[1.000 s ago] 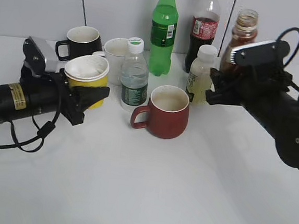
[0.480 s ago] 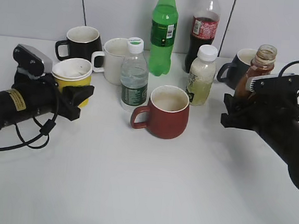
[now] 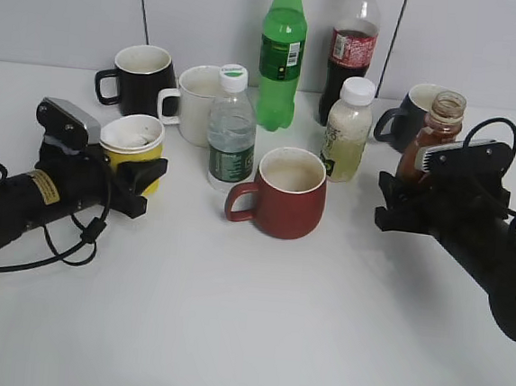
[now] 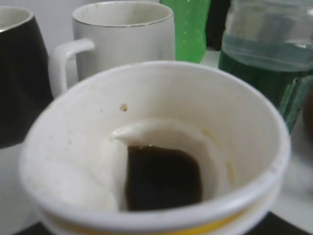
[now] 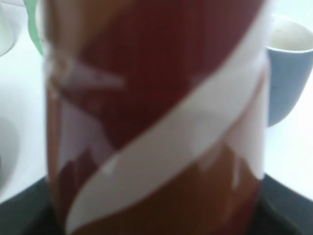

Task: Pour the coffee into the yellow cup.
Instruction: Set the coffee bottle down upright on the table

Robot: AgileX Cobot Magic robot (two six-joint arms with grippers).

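Left pincer [image 3: 142,178]: clasping the yellow cup [image 3: 134,146], which is standing on the table's [image 3: 245,336] left side with a little dark coffee [image 4: 161,178] already lying in its bottom.
Right pincer [image 3: 392,205]: gripping the uncapped coffee bottle [image 3: 434,127] upright, by the blue mug [image 3: 414,112].
Spill risk: bottle and cup are sitting well apart; tipping the open bottle before reaching the cup would be wetting the table.
Collision risk: the red mug [image 3: 280,193] and capped bottles are crowding the path between.
Writing: nothing is reading clearly on any label.

- White glossy tabletop [image 3: 254,337], spreading from 6 o'clock, softly reflecting even light.
- Pale grey panelled wall [image 3: 66,5] at 12 o'clock, split by dark vertical seams.
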